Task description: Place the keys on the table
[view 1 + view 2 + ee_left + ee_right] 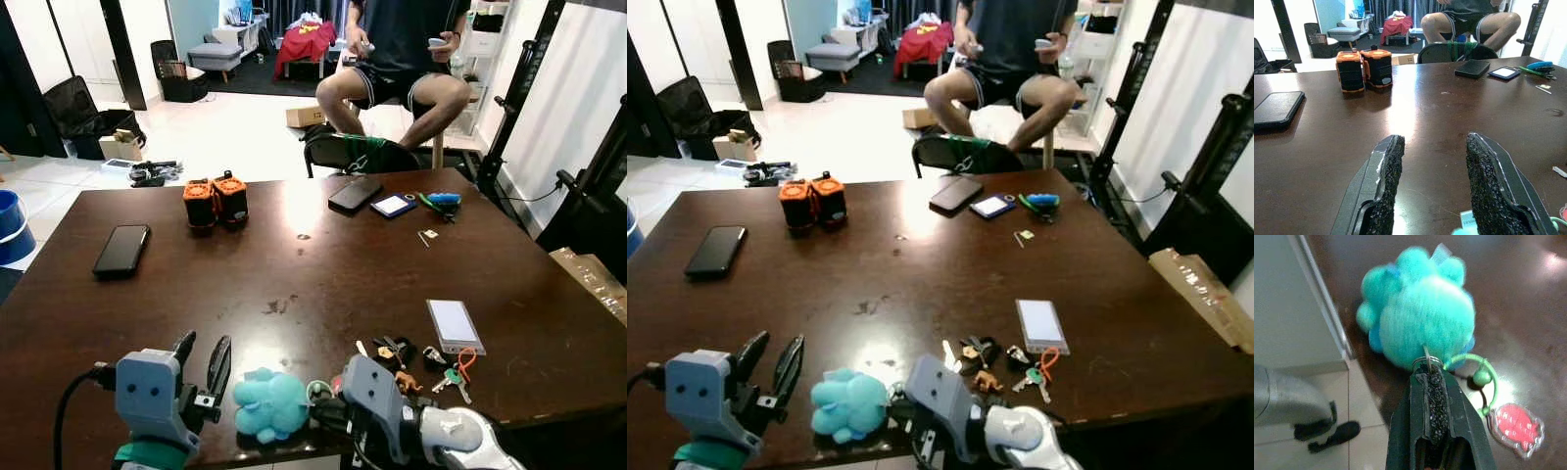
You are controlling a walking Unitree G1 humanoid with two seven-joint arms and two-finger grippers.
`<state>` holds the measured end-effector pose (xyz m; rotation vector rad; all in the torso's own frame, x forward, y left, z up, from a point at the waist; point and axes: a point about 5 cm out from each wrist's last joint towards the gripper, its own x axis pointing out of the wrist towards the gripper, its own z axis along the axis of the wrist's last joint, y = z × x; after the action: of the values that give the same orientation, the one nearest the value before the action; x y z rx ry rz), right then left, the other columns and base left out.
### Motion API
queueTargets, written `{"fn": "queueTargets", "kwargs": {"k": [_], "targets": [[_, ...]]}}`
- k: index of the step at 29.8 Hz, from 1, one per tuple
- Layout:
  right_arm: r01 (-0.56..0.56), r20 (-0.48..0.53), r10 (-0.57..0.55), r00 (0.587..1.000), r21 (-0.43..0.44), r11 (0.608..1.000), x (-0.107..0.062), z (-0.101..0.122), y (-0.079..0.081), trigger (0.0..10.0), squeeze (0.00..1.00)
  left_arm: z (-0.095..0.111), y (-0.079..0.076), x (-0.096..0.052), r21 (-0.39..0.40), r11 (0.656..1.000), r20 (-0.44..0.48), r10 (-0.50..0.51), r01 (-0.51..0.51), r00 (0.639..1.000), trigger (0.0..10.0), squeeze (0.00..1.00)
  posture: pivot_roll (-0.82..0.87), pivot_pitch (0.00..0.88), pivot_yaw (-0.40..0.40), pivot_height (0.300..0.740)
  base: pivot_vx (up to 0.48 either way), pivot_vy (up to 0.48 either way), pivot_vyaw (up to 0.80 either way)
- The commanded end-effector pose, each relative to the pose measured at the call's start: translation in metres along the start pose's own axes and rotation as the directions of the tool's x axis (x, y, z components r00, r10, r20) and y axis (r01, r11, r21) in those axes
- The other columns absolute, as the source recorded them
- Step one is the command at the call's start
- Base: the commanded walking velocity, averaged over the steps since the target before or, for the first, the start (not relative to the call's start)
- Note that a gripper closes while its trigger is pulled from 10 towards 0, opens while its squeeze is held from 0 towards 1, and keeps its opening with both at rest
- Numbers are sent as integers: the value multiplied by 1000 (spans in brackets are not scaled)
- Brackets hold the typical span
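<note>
1. Right wrist view shows the right gripper [1429, 369] with its two black fingers pressed tight on a small metal ring [1426, 361]. The ring is on a fluffy teal toy [1420, 308].
2. A green loop [1480, 377] and a red tag [1516, 425] hang from the same bunch. These are the keys with the teal toy [269, 401], and the toy rests on the table [294, 264] at the near edge, about the middle.
3. The left gripper [201, 364] is at the near edge too, just left of the teal toy. Its fingers [1383, 181] are spread apart and hold nothing.
4. Another bunch of keys [411, 357] lies near the near right corner. A white card in a clear holder [454, 325] lies just beside it, with an orange cord [466, 362].
5. A black phone [121, 249] lies near the left edge.
6. Two orange and black blocks [216, 201] stand side by side toward the far edge.
7. A dark wallet [355, 193], a blue-edged card [393, 205] and a blue and green thing [438, 201] lie near the far edge.
8. A person [402, 59] sits on a chair past the far edge, holding something in each hand.
</note>
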<state>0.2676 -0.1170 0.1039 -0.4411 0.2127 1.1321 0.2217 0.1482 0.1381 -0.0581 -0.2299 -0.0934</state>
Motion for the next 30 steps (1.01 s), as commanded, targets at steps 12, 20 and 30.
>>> {"fn": "queueTargets", "kwargs": {"k": [12, 20, 30], "targets": [[175, 68, -187, 980, 151, 973, -15, 2, -32, 10000, 0, 1, 1, -2, -8, 1000, -5, -1, 1, 1000, 10000, 0, -141, 0, 95, 740, 0, 0, 0], [215, 37, -223, 974, 141, 966, -21, -3, -41, 10000, 0, 1, 1, -1, -8, 1000, -4, -5, 5, 1000, 10000, 0, -143, 0, 97, 740, 0, 0, 0], [-2, 43, -3, 999, 117, 993, -13, 2, -18, 10000, 0, 2, 2, 0, -5, 1000, -2, -6, 6, 1000, 10000, 0, -136, 0, 93, 740, 0, 0, 0]]}}
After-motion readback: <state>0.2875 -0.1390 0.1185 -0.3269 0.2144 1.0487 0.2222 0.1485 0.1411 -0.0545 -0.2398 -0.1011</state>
